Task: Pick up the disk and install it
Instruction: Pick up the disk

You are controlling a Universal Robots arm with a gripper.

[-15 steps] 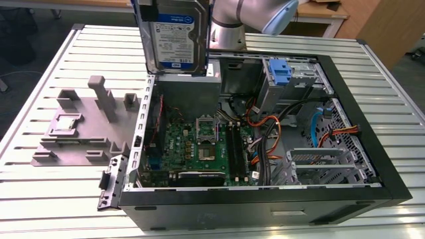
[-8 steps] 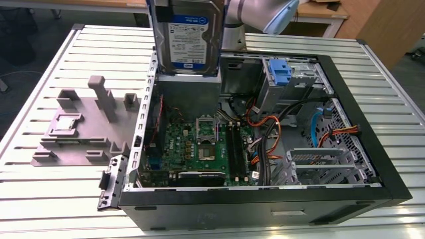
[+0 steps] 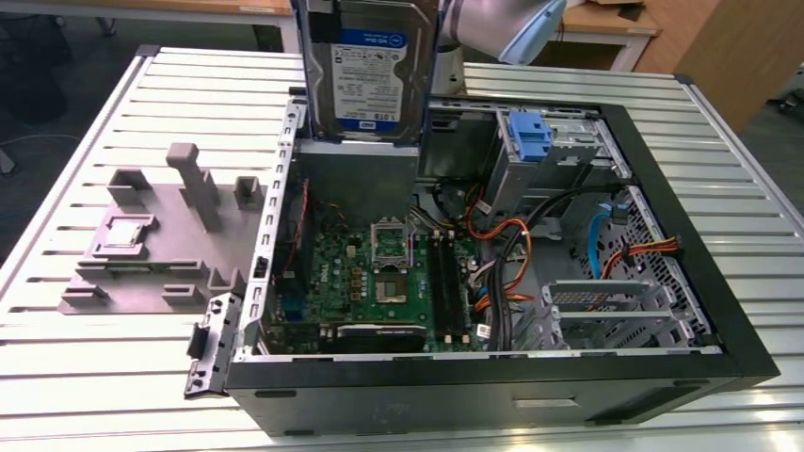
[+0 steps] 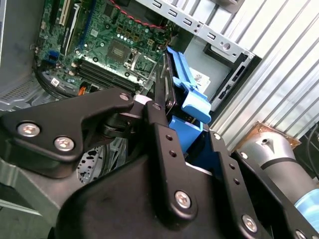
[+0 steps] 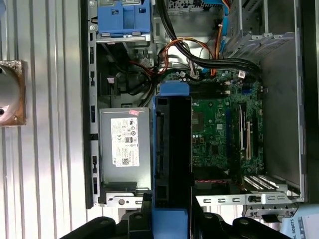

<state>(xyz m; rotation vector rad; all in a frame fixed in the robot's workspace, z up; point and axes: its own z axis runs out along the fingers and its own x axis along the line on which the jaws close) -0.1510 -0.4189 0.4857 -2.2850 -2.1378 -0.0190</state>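
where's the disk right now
The disk is in the gripper, held upright at the top centre of the exterior view, above the computer case; in the first wrist view it sits edge-on between the grey box and the motherboard.

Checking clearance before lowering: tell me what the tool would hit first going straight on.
The tool, shut on the disk, points down into the open computer case. The disk leads, and would likely meet the edge of the green circuit board beside the grey box first, though depth is unclear.

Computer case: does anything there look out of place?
Nothing looks damaged or spilled. Only the disk stands out: it hangs upright above the open computer case, clamped in the gripper, not yet installed.
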